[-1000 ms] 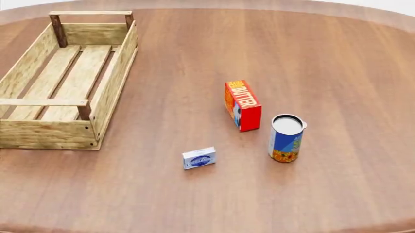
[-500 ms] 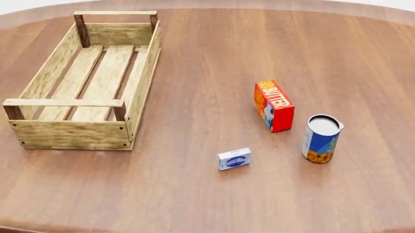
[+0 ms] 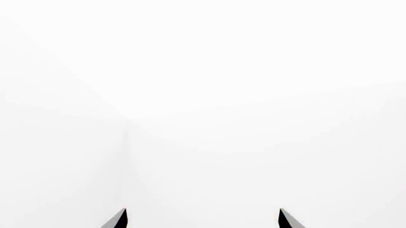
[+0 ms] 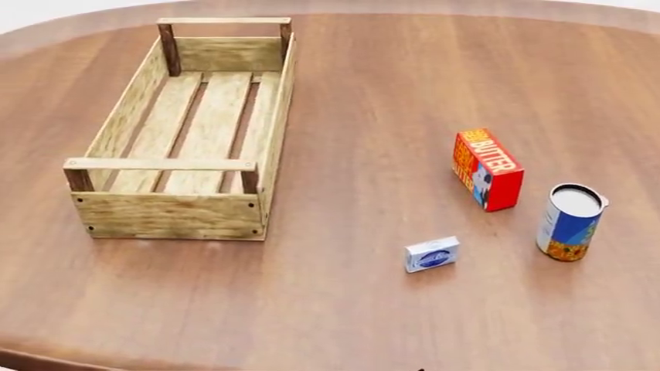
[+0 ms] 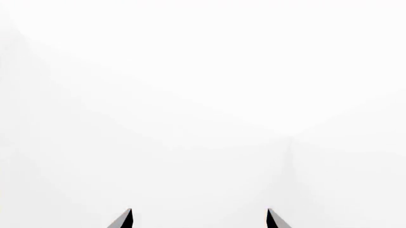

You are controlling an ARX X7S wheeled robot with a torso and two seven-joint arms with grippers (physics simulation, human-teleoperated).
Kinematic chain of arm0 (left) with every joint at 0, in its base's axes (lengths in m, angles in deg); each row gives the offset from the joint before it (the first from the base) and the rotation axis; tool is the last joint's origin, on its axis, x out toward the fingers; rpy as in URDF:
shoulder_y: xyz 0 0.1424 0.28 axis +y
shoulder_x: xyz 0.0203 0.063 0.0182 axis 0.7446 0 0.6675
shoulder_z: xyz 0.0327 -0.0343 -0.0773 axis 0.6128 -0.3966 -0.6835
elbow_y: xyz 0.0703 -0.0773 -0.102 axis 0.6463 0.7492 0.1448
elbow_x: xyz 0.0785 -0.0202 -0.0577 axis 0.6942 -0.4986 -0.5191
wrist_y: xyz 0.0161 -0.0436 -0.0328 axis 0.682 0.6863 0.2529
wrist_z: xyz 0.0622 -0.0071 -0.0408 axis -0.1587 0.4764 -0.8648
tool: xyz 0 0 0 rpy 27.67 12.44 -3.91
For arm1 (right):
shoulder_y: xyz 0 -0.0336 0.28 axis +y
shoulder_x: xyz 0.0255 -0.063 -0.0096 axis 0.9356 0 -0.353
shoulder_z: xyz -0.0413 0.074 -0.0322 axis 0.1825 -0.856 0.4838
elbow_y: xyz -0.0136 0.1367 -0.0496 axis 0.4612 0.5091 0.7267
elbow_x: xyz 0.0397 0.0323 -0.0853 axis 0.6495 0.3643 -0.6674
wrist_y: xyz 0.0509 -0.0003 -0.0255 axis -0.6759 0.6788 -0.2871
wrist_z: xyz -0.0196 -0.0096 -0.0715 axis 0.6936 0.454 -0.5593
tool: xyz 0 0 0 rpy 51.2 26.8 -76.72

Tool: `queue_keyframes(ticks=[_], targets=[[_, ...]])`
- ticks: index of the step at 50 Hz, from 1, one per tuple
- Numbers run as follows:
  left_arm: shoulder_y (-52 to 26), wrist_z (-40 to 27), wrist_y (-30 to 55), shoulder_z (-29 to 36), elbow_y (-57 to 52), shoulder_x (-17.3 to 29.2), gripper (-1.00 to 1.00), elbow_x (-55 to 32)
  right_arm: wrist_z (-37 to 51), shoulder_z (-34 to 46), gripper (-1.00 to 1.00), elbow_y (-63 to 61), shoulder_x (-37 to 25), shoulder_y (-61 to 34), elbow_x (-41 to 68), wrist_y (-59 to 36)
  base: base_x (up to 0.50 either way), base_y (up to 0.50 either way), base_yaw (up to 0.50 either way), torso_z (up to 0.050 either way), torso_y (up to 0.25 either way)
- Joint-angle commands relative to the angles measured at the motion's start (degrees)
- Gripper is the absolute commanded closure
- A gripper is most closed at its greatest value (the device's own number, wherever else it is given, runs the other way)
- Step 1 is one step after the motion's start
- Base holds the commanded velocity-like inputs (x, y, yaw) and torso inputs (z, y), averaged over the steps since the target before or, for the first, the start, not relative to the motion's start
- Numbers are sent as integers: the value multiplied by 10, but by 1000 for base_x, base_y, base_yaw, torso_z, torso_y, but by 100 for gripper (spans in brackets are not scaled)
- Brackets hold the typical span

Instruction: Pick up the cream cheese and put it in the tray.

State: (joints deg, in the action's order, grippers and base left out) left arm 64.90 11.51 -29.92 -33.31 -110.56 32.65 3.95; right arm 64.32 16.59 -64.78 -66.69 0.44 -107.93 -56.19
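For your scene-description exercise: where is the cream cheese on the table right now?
In the head view the cream cheese lies on the table right of centre, near the front edge, in front of the butter box, left of the can.

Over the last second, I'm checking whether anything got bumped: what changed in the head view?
Only the view moved: it panned left, so everything slid right in the picture together. The light-wood slatted tray, small white-grey cream cheese box, red-orange butter box and blue-orange can kept their spacing on the round wooden table. Nothing was grasped or released.
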Motion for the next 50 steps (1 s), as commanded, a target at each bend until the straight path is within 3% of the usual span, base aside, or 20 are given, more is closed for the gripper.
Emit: queue_keyframes(ticks=[1, 50], targets=[[2, -7, 4, 1, -6, 5, -100, -2, 3, 6, -100, -4, -5, -1, 1, -11, 0, 273, 0, 0, 0], [1, -33, 3, 15, -4, 22, -100, 10, 12, 32, -100, -3, -27, -8, 27, -36, 15, 222, 0, 0, 0]])
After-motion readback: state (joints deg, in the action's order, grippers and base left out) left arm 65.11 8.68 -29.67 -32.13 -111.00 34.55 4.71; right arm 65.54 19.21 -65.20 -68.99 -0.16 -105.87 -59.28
